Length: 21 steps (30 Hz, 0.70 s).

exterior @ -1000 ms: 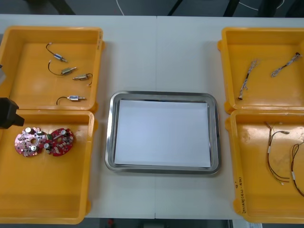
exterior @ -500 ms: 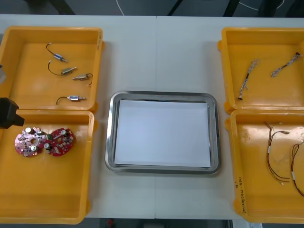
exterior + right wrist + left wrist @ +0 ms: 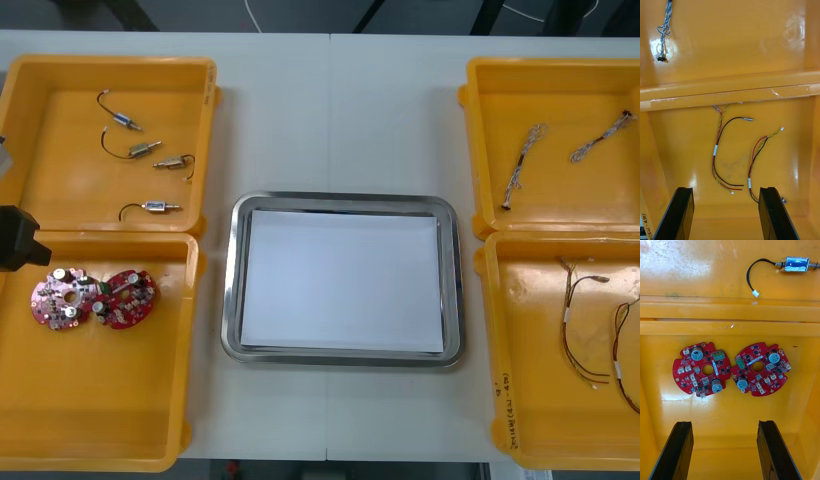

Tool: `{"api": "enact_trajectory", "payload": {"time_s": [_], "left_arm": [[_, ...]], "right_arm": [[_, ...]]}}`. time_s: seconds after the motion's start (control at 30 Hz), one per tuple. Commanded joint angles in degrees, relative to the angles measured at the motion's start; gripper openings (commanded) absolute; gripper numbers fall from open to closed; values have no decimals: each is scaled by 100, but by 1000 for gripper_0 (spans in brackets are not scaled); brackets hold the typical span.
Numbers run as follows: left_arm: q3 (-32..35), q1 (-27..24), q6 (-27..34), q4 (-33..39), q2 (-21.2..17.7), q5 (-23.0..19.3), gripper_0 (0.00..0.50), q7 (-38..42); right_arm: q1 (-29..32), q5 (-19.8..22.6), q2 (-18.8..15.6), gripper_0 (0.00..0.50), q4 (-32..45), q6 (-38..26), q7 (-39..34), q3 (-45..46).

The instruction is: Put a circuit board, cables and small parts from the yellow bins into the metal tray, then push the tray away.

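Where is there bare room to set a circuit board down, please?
The metal tray is bare inside, rim to rim; so is the table beyond it, between the far bins. The circuit boards crowd their bin's far left corner.

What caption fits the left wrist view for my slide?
Open left gripper hovering over two red circuit boards side by side in a yellow bin.

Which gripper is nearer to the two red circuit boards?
Left. The left gripper hangs open just short of the circuit boards, over their yellow bin. The right gripper hangs open over the red and yellow cables, at the table's other side.
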<state>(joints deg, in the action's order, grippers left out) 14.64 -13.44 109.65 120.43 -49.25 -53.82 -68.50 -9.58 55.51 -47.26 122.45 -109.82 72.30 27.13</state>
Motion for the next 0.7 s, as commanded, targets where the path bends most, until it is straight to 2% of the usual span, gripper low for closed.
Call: {"api": "enact_trajectory", "payload": {"time_s": [0.03,0.43,0.7], "left_arm": [[162,87,35,165,-252,-41,500,-225],[13,131,35,60,-393,20,500,-269],[13,465,-594,60,-402,73,500,-348]], "right_arm": [[229,-93,-29,500,262,-18,-128,187],[651,-85,-29,500,253,-18,13,363],[1161,47,-231,500,262,-18,224,442]]}}
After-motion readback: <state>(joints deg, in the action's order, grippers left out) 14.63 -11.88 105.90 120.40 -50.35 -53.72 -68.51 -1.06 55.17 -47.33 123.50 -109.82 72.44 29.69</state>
